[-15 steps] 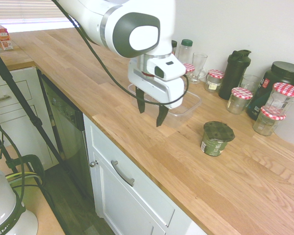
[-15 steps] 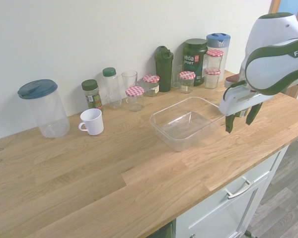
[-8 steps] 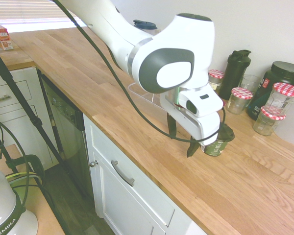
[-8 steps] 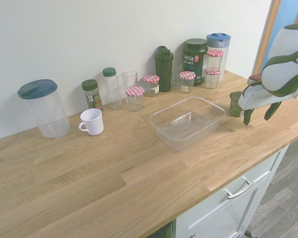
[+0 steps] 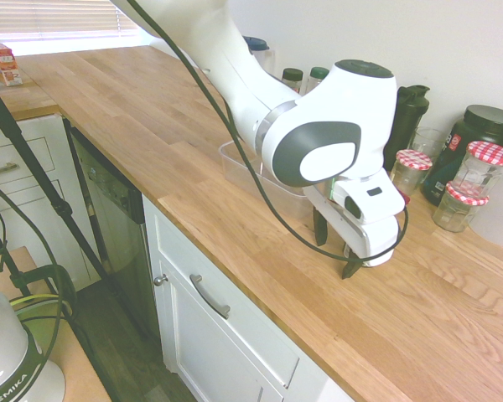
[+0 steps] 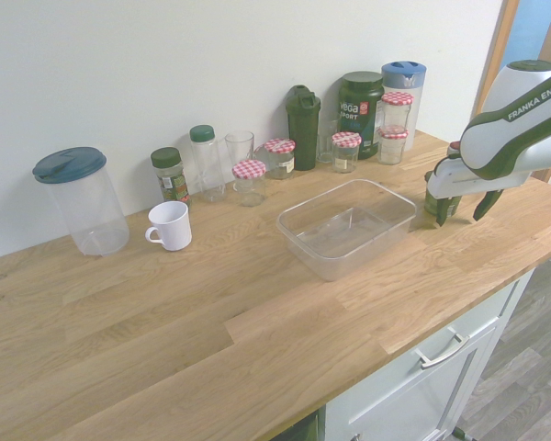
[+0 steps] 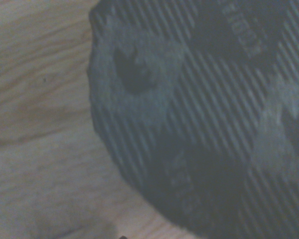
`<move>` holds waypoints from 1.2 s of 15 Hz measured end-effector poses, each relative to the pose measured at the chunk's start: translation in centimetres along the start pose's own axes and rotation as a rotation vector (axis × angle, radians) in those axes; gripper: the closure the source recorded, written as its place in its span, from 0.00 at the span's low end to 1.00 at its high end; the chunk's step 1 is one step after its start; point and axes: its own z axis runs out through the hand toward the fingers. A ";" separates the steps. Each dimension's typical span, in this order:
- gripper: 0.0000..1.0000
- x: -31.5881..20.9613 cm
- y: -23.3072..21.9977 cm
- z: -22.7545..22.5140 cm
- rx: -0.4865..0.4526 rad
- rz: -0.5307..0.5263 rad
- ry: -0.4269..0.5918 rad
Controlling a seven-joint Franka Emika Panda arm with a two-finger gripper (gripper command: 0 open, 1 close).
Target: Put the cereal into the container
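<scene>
We have the cereal upright on the worktop, close beside the gripper on its wall side; our fingers stand apart, so we likely need to shift away from the front edge

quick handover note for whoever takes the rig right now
Pincer: open, low over the counter at the cereal cup, fingers apart.
Cereal cup: on the counter, outside the tub; its dark patterned lid fills much of the wrist view.
Clear tub: on the counter near the cup, nothing visible in it.
Done: pincer brought to the cup.
Left: grip, lift, set in tub.
</scene>
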 end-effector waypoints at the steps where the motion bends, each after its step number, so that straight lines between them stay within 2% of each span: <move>1: 0.00 0.4 -0.4 0.0 0.005 0.007 0.002; 9: 0.00 3.6 -4.1 0.3 0.025 0.048 0.006; 10: 1.00 4.0 -4.4 0.5 0.024 0.052 0.006; 18: 1.00 4.8 -5.7 0.4 0.009 0.061 -0.021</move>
